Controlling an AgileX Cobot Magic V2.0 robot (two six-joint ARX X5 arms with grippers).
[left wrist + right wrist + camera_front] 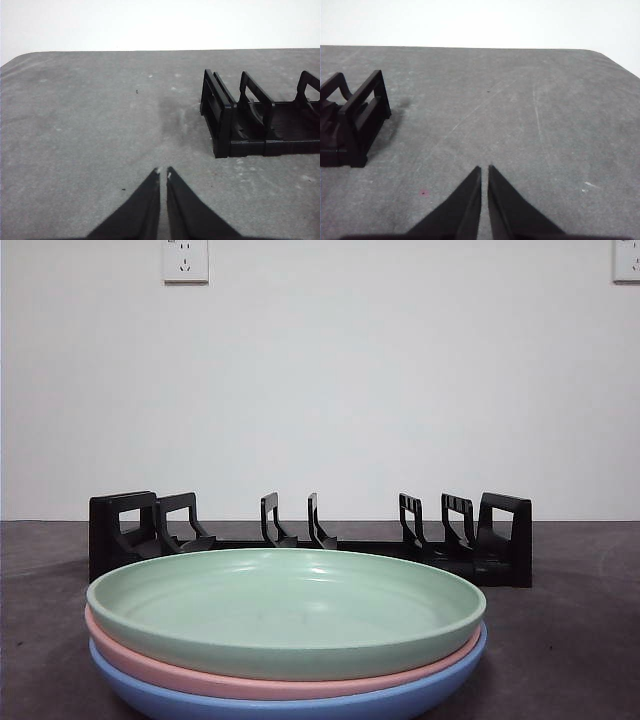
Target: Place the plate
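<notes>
Three shallow round plates sit stacked at the near edge of the table: a pale green plate (pixel 285 605) on top, a pink plate (pixel 250 677) under it and a blue plate (pixel 300 705) at the bottom. All three are smooth with a soft sheen and thick, rounded rims. Just behind the stack stands a black plastic dish rack (pixel 310 540), long and low, with pairs of upright looped dividers and a squared frame at each end; its slots hold nothing.

The table (pixel 90 130) is a dull grey, matte surface with faint scuffs and pale specks. Behind it rises a plain white wall with a white power socket (pixel 185 260) high on the left.

The left gripper (pixel 163 172) hangs over bare table beside the rack's left end, its tapered black jaws almost together, holding nothing. The right gripper (pixel 485 169) hangs likewise beside the rack's right end, jaws nearly closed and empty.
</notes>
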